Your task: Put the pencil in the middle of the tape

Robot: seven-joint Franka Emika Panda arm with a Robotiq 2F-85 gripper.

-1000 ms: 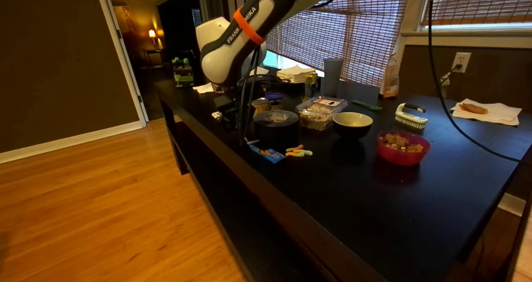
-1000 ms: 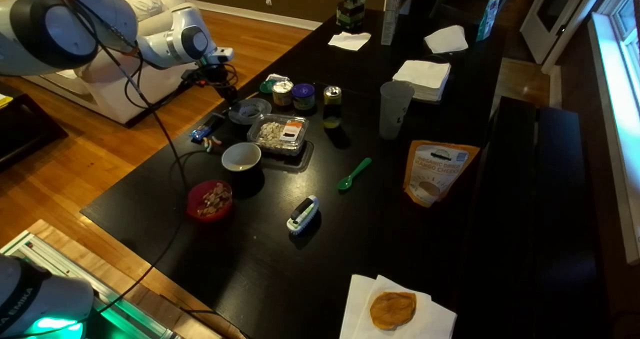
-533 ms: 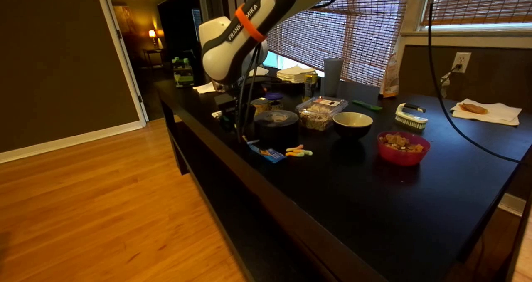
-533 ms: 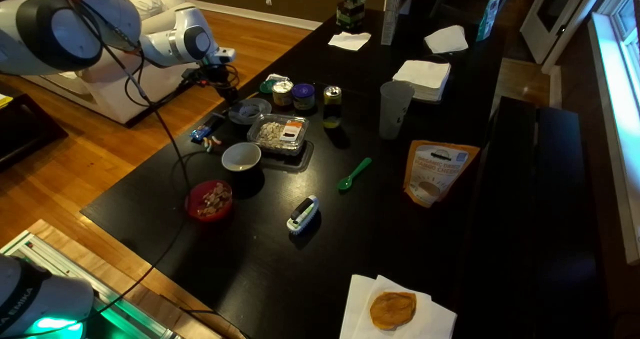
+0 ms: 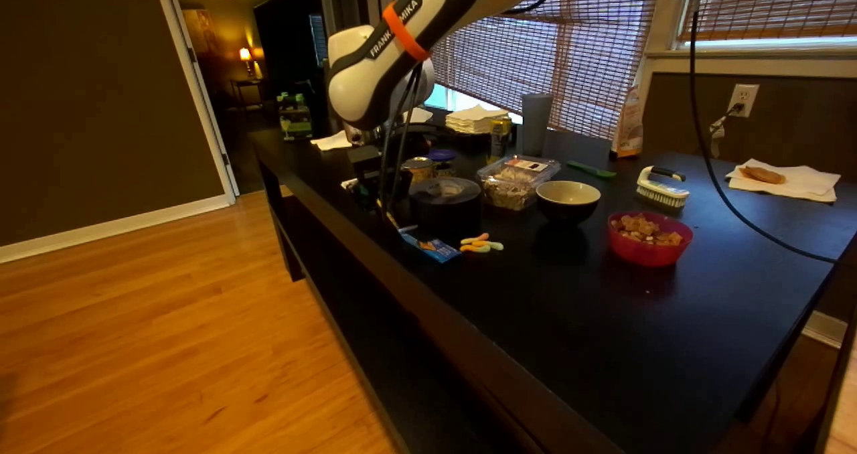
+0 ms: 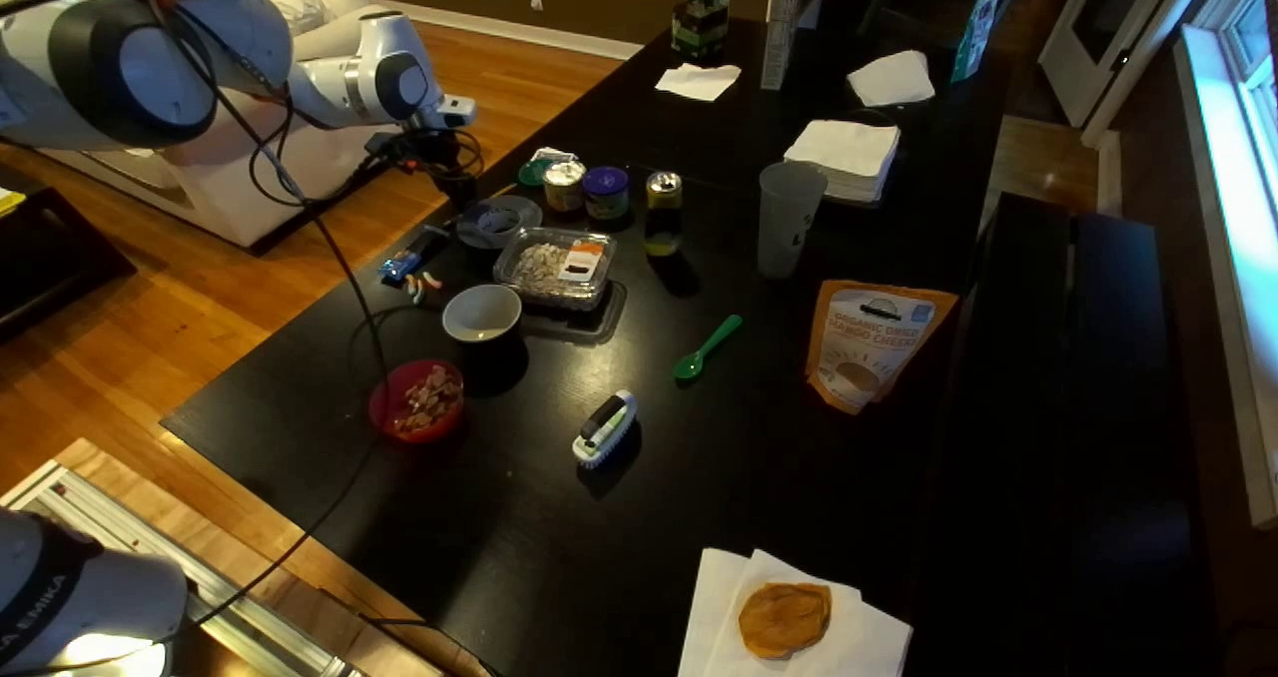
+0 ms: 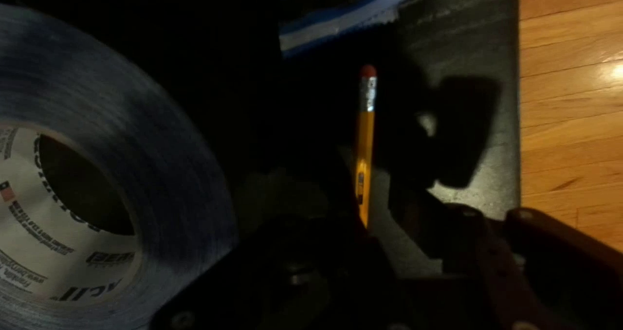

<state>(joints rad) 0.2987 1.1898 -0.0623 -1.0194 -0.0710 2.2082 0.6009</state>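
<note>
Apart, metal-banded pencil (image 7: 365, 147), streaky round tape (image 7: 175, 184)

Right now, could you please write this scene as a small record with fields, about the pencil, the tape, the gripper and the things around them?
pencil: outside the tape; eraser end toward the blue packet; in the wrist view, other end hidden at the gripper
tape: on the dark table, hollow facing up
gripper: jaws apart, at the pencil; contact cannot be told
near the tape: clear container, worm-shaped pieces
farther off: red bowl, brush
task: pencil not yet in the tape's middle
</note>
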